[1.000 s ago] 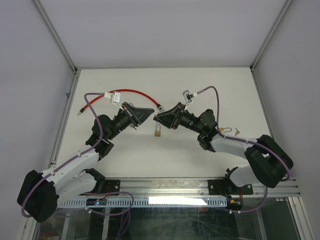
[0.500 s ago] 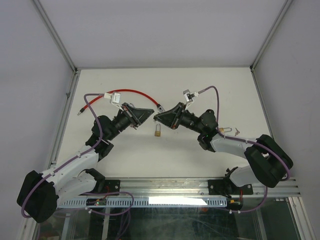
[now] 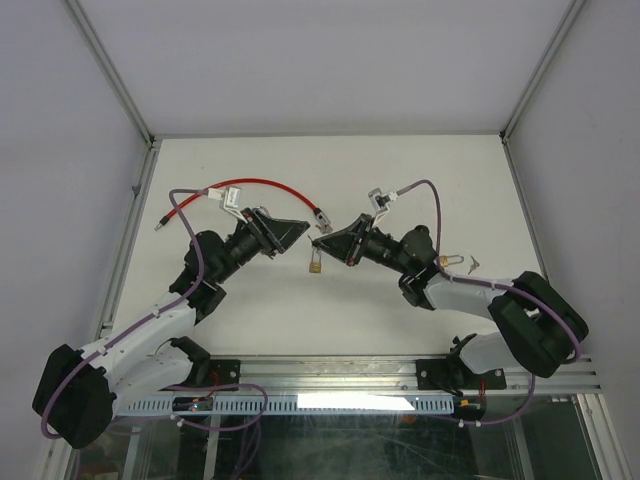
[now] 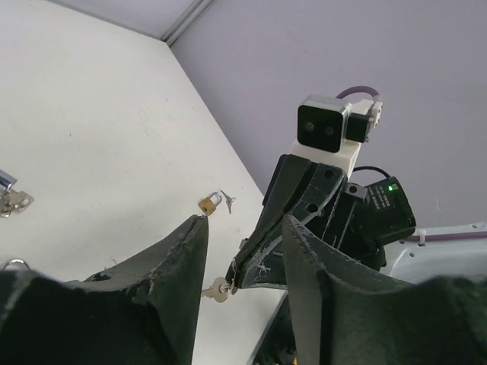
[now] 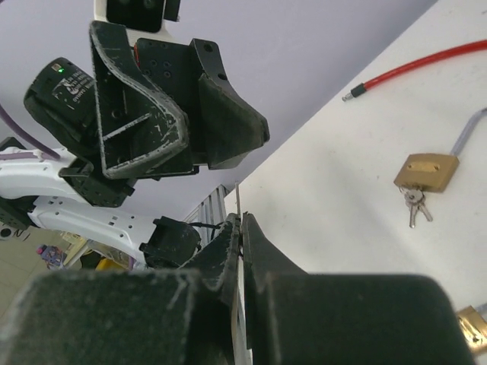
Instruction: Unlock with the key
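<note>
The right gripper [image 5: 241, 220] has its two fingers [image 5: 262, 247] clenched on one key [image 5: 237, 199]. The key's thin blade stands edge-on out of the fingertips. The left gripper [image 4: 243, 228] is released, its two fingers [image 4: 179, 266] spread with nothing between them. From the left wrist, the key's silver end shows through that gap, beyond the left fingertips and clear of both. From above, the two grippers point at each other, tips close together, over the middle of the table [image 3: 420, 165].

Two brass padlocks show from above. The middle padlock [image 3: 315, 266] lies on the table just on the near-edge side of the right gripper's tip, apart from all four fingers and from the key. The right-hand padlock [image 4: 207, 204] lies toward the right edge beside the right arm, with one spare key [image 4: 227, 200] just beside it.

The right wrist view also shows two brass pieces. One is a keyed padlock [image 5: 426, 171] with a small bunch of keys [image 5: 415, 205] at its lower side. The other is a brass corner [image 5: 473, 323] cut off by the frame. I cannot tell whether these are the two padlocks seen from above.

One red cable [image 3: 270, 184] arcs from near the left edge toward the far edge. It ends near the middle, just on the far side of the grippers.
</note>
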Robot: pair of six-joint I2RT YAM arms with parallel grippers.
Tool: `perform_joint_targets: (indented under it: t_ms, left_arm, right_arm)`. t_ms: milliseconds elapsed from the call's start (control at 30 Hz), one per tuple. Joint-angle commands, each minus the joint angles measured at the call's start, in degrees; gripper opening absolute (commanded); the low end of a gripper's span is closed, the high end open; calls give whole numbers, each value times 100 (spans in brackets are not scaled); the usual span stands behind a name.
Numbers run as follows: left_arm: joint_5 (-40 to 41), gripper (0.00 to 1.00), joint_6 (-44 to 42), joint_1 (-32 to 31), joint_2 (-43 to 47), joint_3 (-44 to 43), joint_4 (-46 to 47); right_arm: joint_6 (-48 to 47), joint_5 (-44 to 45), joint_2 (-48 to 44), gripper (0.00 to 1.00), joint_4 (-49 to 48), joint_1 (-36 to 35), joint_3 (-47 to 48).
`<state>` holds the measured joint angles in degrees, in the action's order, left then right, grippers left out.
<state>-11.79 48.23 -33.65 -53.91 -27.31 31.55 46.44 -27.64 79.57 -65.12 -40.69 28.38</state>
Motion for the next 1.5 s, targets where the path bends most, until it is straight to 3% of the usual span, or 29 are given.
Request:
perform_joint_targets:
  t_ms: [0, 200, 500, 900, 1267, 1467]
  left_arm:
    - [191, 50, -152, 34, 92, -267, -457]
    - [450, 73, -385, 34, -113, -731, -1862]
    - [719, 96, -807, 38, -740, -1463, -3867]
    - [886, 99, -1193, -1, -2434, -2662, -5806]
    - [1961, 99, -1579, -581, -4574, -4478, -7290]
    - [2166, 92, -1608, -845, -5375, -5142, -7732]
  right_arm:
    - [-190, 204, -376, 0, 150, 72, -153]
    - [-498, 678, -868, 0, 1162, 125, -359]
    - [-644, 1099, -1770, 0, 2427, 264, -807]
    - [-1016, 1998, -2685, 0, 3304, 383, -1236]
    - [-1137, 2157, -2734, 0, 3690, 423, -1247]
    - [-1166, 2226, -2849, 0, 3850, 434, -1265]
